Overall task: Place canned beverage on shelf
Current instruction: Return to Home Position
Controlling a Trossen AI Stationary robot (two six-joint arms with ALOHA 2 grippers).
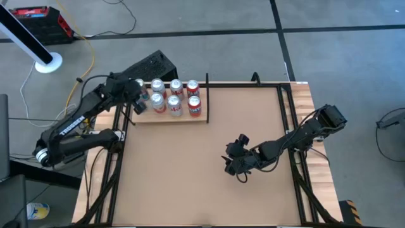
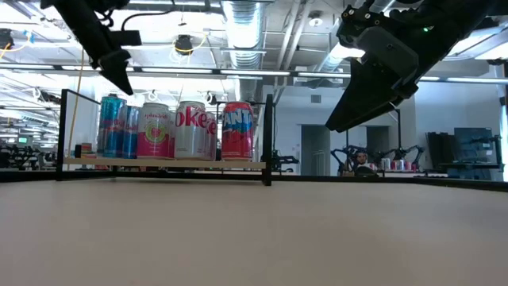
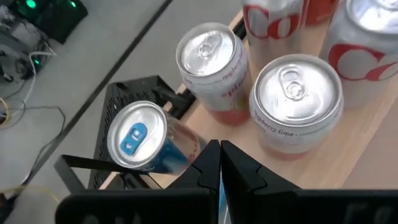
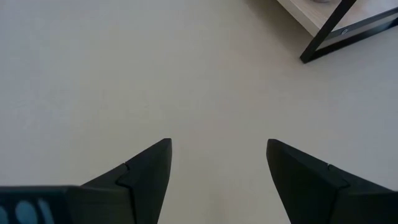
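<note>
Blue, pink-white, silver and red cans (image 2: 190,129) line the pale shelf (image 2: 159,164); left gripper (image 3: 219,147) pinched, right gripper (image 4: 219,144) wide

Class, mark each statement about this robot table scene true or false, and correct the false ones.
1. The cans stand upright on the shelf. True.
2. The right gripper holds a can. False: it is open and empty over the tabletop.
3. The left gripper hangs above the blue cans' end of the shelf. True.
4. A can lies on the tabletop. False: every can is on the shelf.
</note>
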